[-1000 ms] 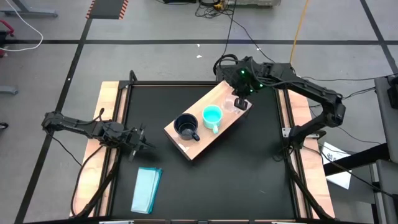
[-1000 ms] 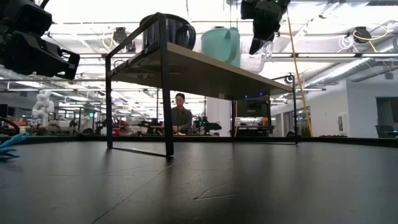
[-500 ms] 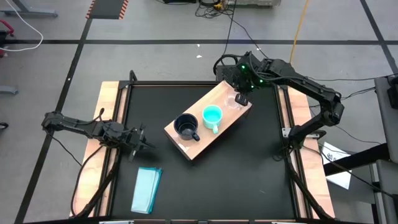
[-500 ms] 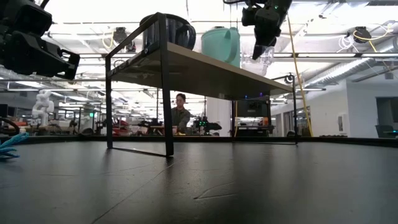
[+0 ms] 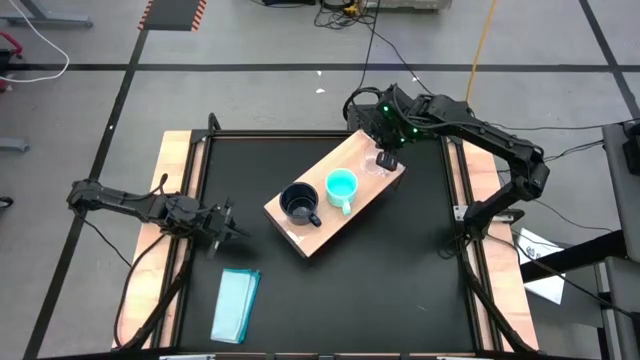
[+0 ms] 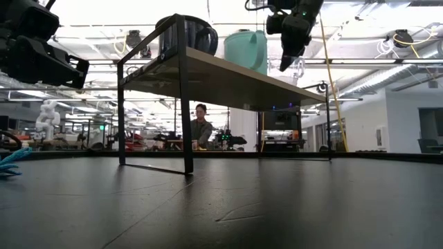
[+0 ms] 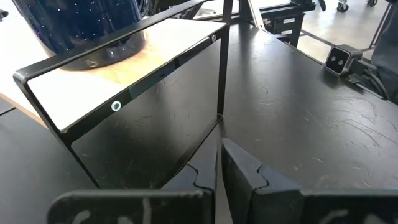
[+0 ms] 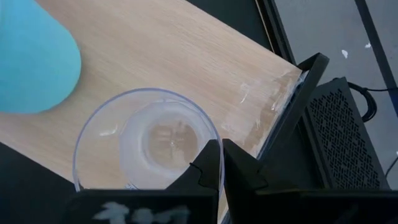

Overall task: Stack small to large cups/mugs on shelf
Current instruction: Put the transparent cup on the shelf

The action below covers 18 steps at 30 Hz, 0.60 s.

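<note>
The wooden shelf (image 5: 300, 235) stands slantwise mid-table on dark legs (image 6: 184, 97). On its top stand the navy mug (image 5: 299, 204), the turquoise mug (image 5: 342, 186) and the clear cup (image 5: 375, 166), in a row. My right gripper (image 8: 221, 149) is shut and points down over the clear cup (image 8: 146, 143), at its rim on the far-right end of the shelf (image 8: 180, 56). My left gripper (image 7: 219, 146) is shut and empty. It waits above the table's left side (image 5: 226, 228) and faces the shelf's navy-mug end (image 7: 81, 25). My right gripper comes from above with shut fingers (image 8: 208, 165) over the clear cup's rim (image 8: 186, 112). The fingers hide the spot, so I cannot tell whether they touch the cup. The cup stands upright on the shelf.
A folded pale-teal cloth (image 5: 236, 304) lies near the table's front left. Wooden rails (image 5: 172, 170) run along both sides of the black mat. A person (image 6: 201, 124) sits in the room beyond the table.
My right gripper has shifted a little downward above the clear cup. The three cups have stayed where they were on the shelf.
</note>
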Tool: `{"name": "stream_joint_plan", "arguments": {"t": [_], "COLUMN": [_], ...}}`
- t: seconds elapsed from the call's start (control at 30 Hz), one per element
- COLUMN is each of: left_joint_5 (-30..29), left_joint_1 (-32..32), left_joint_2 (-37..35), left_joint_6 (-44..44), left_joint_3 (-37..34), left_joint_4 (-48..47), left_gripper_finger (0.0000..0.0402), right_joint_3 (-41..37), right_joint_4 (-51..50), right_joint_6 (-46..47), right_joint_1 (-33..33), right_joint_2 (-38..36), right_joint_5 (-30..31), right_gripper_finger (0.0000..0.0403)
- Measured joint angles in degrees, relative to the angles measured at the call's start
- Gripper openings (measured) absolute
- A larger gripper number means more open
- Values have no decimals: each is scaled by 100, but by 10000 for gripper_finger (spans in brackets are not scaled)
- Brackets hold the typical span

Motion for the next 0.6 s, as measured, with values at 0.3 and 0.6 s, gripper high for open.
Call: {"name": "stream_joint_plan", "arguments": {"t": [0.3, 0.6], "left_joint_5": [0, -2], "left_joint_1": [0, 0], "left_joint_2": [-1, -1], "left_joint_6": [9, 9], "left_joint_3": [0, 0], "left_joint_4": [-1, -8], "left_gripper_finger": [26, 26], "right_joint_3": [0, 11], "right_joint_4": [3, 37], "right_joint_6": [84, 165], "right_joint_1": [-2, -4], "right_joint_2": [75, 240], "right_joint_5": [-2, -2], "right_gripper_finger": [0, 0]}}
